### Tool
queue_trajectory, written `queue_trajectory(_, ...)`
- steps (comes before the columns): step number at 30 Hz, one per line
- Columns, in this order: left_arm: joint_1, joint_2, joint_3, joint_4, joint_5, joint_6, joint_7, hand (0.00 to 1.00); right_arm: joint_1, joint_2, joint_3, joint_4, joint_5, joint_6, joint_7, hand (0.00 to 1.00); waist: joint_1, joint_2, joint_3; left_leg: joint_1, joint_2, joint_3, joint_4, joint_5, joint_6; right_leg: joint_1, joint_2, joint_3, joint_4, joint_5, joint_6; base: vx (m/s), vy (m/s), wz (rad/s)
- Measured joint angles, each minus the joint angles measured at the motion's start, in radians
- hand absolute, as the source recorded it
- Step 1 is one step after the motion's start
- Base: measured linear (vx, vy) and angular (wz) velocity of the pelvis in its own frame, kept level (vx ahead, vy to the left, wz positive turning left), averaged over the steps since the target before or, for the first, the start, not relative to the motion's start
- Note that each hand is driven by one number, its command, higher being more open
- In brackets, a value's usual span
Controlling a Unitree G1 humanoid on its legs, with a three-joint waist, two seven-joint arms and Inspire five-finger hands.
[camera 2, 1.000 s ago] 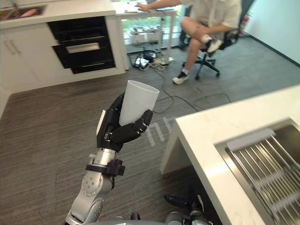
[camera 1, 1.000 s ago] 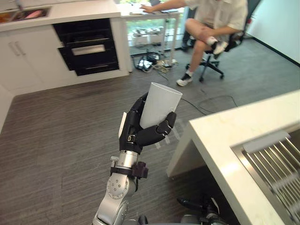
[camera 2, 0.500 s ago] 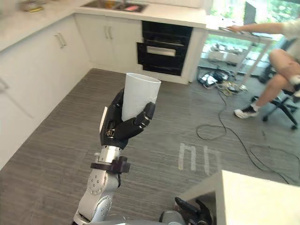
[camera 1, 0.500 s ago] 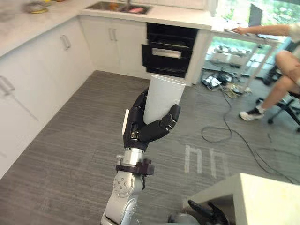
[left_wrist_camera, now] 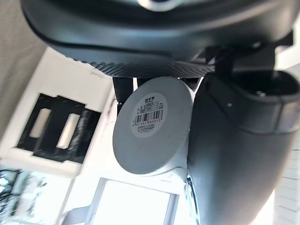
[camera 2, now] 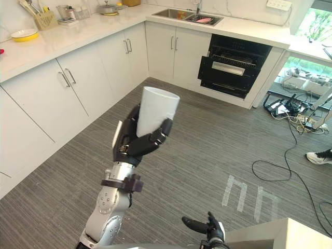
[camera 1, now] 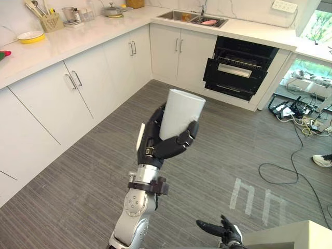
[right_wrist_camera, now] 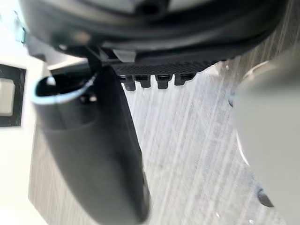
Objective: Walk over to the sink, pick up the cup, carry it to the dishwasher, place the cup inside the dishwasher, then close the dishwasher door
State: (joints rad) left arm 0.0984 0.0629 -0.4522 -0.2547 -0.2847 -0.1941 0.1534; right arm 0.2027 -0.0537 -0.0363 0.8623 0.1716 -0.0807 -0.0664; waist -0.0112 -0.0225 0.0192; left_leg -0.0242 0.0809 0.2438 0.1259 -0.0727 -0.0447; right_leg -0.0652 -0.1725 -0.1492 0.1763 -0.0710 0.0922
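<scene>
The cup point(camera 1: 181, 113) is in the left hand point(camera 1: 155, 142), held upright and mouth up in the air above the floor point(camera 1: 78, 176), well short of the dishwasher point(camera 1: 238, 70). The dark fingers point(camera 1: 179, 144) and thumb are curled round its lower half, some crossing the near side and others reaching up its left wall. The rim and upper wall stand clear above them. In the left wrist view the cup's round base point(left_wrist_camera: 152, 124) with its label faces the camera, wedged between the thumb and the row of fingers, so the grip looks snug.

The step in hand is the carry: the cup is picked up and not yet delivered. The dishwasher is the black unit under the counter point(camera 1: 259, 36) at its far right end, just right of the sink point(camera 1: 192, 18). Its door looks ajar, though I cannot tell how far.

The next move calls for walking forward and to the right across the open floor, keeping the cup level. It also means steering clear of the cables point(camera 1: 290, 161) on the floor to the right and of a person's shoe point(camera 1: 322, 160) there.

The right hand point(camera 1: 220, 231) hangs low with relaxed, straight fingers, holding nothing.
</scene>
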Motion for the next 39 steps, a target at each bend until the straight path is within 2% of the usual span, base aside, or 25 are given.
queue_trajectory(7, -0.033, 0.009, -0.029, 0.001, 0.004, 0.001, -0.024, 0.00, 0.005, 0.006, 0.004, -0.003, -0.012, 0.013, 0.000, 1.00, 0.003, -0.016, 0.005, 0.043, -0.023, 0.038, -0.073, 0.027, 0.016, -0.006, -0.010, 0.038, 0.010, 0.012, 0.010, -0.07, 0.022, -0.12)
queue_trajectory(11, -0.040, 0.009, -0.027, -0.001, 0.009, 0.001, -0.028, 0.00, 0.022, 0.011, 0.004, -0.029, -0.017, 0.021, 0.003, 1.00, 0.021, -0.022, 0.006, 0.058, -0.025, 0.034, -0.092, 0.029, 0.016, -0.001, -0.013, 0.039, 0.013, 0.012, 0.010, -0.01, 0.001, 0.03)
queue_trajectory(17, -0.035, 0.009, -0.015, -0.011, 0.009, 0.001, -0.028, 0.00, 0.042, 0.018, 0.004, -0.057, -0.017, 0.025, 0.002, 1.00, 0.027, -0.028, 0.001, 0.077, -0.015, 0.024, -0.120, 0.038, 0.012, 0.014, 0.000, 0.042, 0.011, 0.012, 0.009, 0.00, -0.009, 0.05)
queue_trajectory(18, 0.041, -0.004, 0.054, -0.017, 0.009, 0.001, -0.029, 0.00, 0.055, 0.026, 0.003, -0.050, -0.020, 0.033, 0.001, 1.00, 0.045, -0.027, -0.068, 0.104, -0.016, 0.010, -0.192, 0.083, -0.005, 0.038, 0.014, 0.079, -0.026, 0.011, 0.009, 0.00, 0.000, 0.00)
queue_trajectory(28, 0.075, -0.005, 0.080, -0.017, 0.009, 0.001, -0.029, 0.00, 0.055, 0.031, 0.003, -0.046, -0.020, 0.033, -0.013, 1.00, 0.045, -0.031, -0.069, 0.102, -0.011, 0.001, -0.175, 0.085, -0.004, 0.064, 0.022, 0.066, -0.058, 0.012, 0.010, 0.00, -0.006, 0.03)
queue_trajectory(35, 0.126, -0.014, 0.181, 0.030, 0.008, 0.004, -0.018, 0.00, 0.039, 0.032, -0.020, -0.045, -0.020, 0.033, -0.057, 1.00, 0.051, -0.031, -0.071, 0.076, 0.012, -0.013, -0.121, 0.060, -0.019, 0.082, 0.042, 0.053, -0.087, 0.012, 0.009, 0.01, -0.038, 0.04)
queue_trajectory(39, 0.139, -0.014, 0.206, 0.048, 0.009, 0.007, 0.001, 0.00, 0.009, 0.025, -0.046, 0.002, -0.020, 0.032, -0.075, 1.00, 0.048, -0.033, -0.067, 0.064, 0.012, -0.013, -0.110, 0.051, -0.021, 0.073, 0.046, 0.055, -0.090, 0.011, 0.009, 0.01, -0.001, -0.02)
